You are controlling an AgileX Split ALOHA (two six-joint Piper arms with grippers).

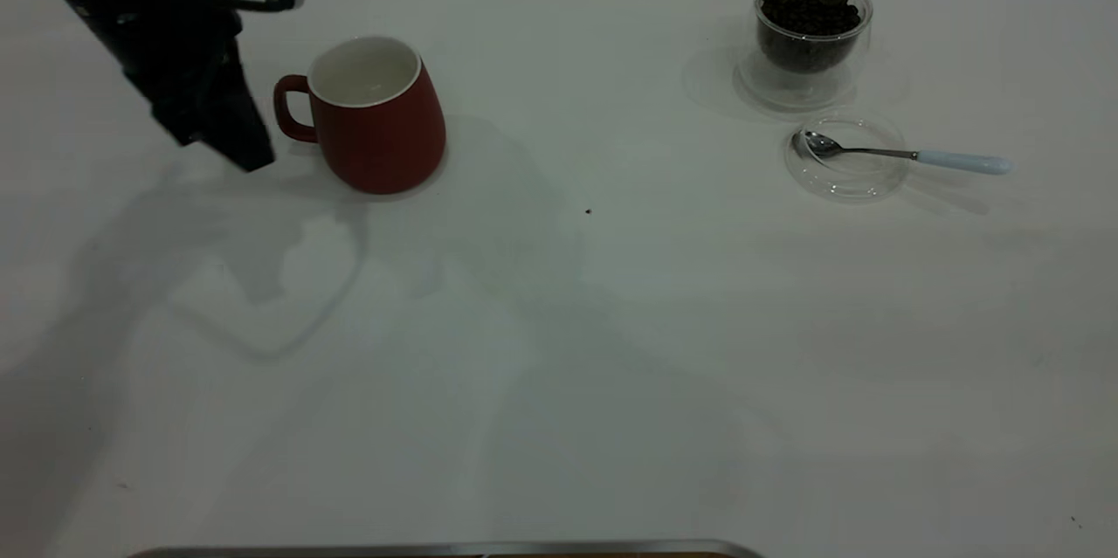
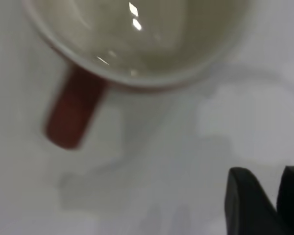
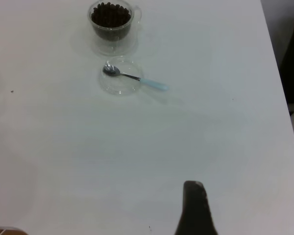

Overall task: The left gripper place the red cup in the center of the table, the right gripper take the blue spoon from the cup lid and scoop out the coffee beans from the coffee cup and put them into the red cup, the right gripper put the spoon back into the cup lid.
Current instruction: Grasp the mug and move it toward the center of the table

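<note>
Red cup (image 1: 377, 115) upright near the table's (image 1: 559, 366) far left corner, handle (image 1: 293, 108) toward the left gripper (image 1: 229, 134) just beside it, fingers narrowly parted, holding nothing. Toward the far right corner: glass coffee cup (image 1: 812, 34) full of beans, blue-handled spoon (image 1: 908, 156) across the clear cup lid (image 1: 845, 158). Right gripper (image 3: 195, 208) over the near right side, finger state impossible to tell.

Exterior high, left wrist close, right wrist far

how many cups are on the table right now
2. The red ceramic cup with a white inside stands left of centre, beside the left gripper. The clear glass cup of coffee beans stands at the far right, behind the clear lid. None appears hidden.
</note>
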